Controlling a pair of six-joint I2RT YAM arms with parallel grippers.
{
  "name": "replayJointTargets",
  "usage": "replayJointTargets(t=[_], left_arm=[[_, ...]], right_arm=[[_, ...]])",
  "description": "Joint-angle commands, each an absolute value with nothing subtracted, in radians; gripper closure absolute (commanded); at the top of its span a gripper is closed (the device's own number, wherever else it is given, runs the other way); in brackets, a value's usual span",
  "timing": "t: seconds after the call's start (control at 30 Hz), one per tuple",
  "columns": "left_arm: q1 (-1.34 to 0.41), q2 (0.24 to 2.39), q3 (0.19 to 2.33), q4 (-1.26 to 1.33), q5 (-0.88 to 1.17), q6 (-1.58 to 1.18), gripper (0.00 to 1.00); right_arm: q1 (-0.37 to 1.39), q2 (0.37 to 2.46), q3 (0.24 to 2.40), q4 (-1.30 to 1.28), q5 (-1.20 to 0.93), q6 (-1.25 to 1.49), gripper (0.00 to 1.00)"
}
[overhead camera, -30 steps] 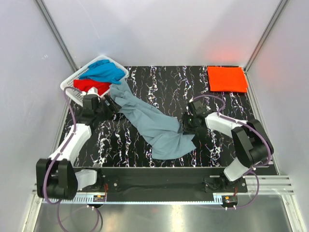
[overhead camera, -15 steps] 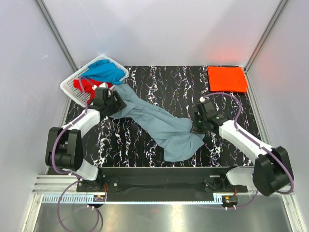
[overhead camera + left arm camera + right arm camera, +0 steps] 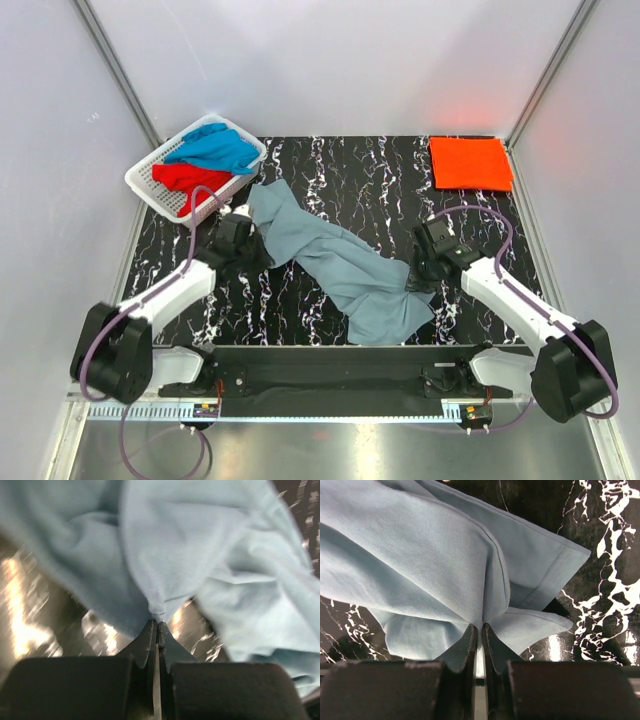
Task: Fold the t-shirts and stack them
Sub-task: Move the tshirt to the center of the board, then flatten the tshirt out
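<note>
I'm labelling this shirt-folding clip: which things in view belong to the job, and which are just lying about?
Belongs to the job:
- grey-blue shirt, stretched across the table
- orange-red shirt, folded at the back right
- bright blue shirt, in the basket
- red shirt, in the basket

Just lying about:
- white basket
- marbled table

**A:** What's different from a second ago?

**B:** The left hand (image 3: pixel 258 250) stood open beside the basket (image 3: pixel 150 180). It has since come toward the near edge and pinched shut on the edge of the grey-blue t-shirt (image 3: pixel 340 265).

**A:** And the right hand (image 3: pixel 415 275)?

**B:** It has moved right and nearer as its arm unfolded, and it has closed on a fold at the cloth's other end.

**A:** The cloth itself?

**B:** It has been pulled away from the basket and lies further right and nearer on the worktop (image 3: pixel 350 170).
</note>
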State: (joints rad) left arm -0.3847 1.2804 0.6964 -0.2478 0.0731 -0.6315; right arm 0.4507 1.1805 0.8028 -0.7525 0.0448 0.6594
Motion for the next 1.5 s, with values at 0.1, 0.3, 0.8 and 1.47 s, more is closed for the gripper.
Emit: replayJointTargets(t=[0.1,0.3,0.8,1.47], left_arm=[[-0.388,1.016,0.583,-0.426,-0.169,-0.686,1.0],[-0.387,0.92,0.526,-0.511,-0.131,-0.785,1.0],[-0.226,1.271,0.883,-0.161,0.141,-0.445,0.45],[-0.14,1.939,1.308,-0.225,0.523,-0.178,0.5]], right_arm=[[0.456,1.216,0.83,-0.787,0.147,0.678,0.89],[0.453,1.272,0.914,-0.813,0.28,0.64,0.87],[0.453,1.281,1.057,-0.801,0.149,0.578,0.45],[0.453,1.195,1.074,-0.787,0.103,0.537,0.37]])
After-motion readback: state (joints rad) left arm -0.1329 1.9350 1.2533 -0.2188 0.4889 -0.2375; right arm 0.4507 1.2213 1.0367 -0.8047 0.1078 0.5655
